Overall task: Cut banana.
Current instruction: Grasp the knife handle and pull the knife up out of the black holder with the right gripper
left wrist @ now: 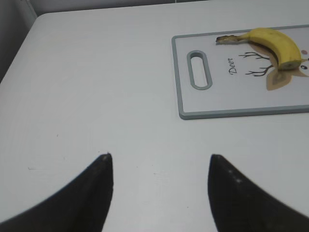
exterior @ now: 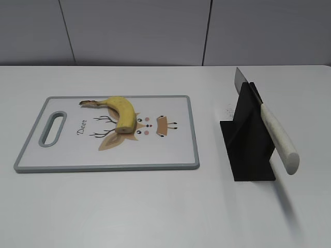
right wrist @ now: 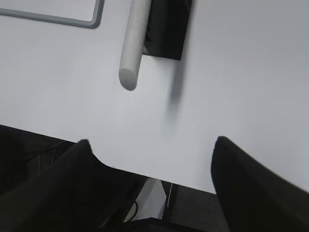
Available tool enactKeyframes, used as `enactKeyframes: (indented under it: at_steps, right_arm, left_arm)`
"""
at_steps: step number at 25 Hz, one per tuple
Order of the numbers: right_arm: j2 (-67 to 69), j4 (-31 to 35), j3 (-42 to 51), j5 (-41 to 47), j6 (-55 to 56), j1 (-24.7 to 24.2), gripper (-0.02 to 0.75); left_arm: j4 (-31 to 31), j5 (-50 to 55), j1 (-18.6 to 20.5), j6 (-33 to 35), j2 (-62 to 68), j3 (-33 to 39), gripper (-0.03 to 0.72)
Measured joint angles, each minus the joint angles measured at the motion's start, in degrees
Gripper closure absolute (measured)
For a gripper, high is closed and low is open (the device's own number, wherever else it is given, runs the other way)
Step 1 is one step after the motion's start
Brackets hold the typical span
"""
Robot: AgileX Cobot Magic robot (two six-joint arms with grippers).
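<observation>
A white table (exterior: 155,206) fills the scene, backed by a grey panelled wall (exterior: 134,31) with dark vertical seams. A faint scatter of dark specks (exterior: 226,109) marks the table surface toward the right. In the right wrist view, past the table's near edge, a dark floor area (right wrist: 34,145) shows what may be cables, though it is too dim to tell.

Table (exterior: 155,206): smooth, matt white top.
Cutting board (exterior: 67,155): smooth white plastic, grey rim, printed deer motif.
Banana (exterior: 123,111): yellow peel, slight sheen; dry brown stem.
Knife (exterior: 269,124): bright metal blade, smooth pale handle.
Knife stand (exterior: 248,150): matt black.
</observation>
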Motion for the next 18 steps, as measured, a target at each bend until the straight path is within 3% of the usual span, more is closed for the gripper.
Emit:
enactKeyframes:
  at_steps: [5, 13, 18]
  right_arm:
    - [7.7, -0.1, -4.4, -0.1, 0.5, 2.4, 0.155]
    - [19.9, -3.6, -9.7, -0.2, 2.8, 11.5, 0.199]
    - [27.1, -5.5, -12.4, -0.2, 5.2, 12.5, 0.201]
  left_arm:
    - [-0.5, 0.0, 0.0, 0.0, -1.3, 0.0, 0.097]
    - [-0.6, 0.0, 0.0, 0.0, -1.7, 0.0, 0.097]
    - [-0.6, 0.0, 0.0, 0.0, -1.7, 0.0, 0.097]
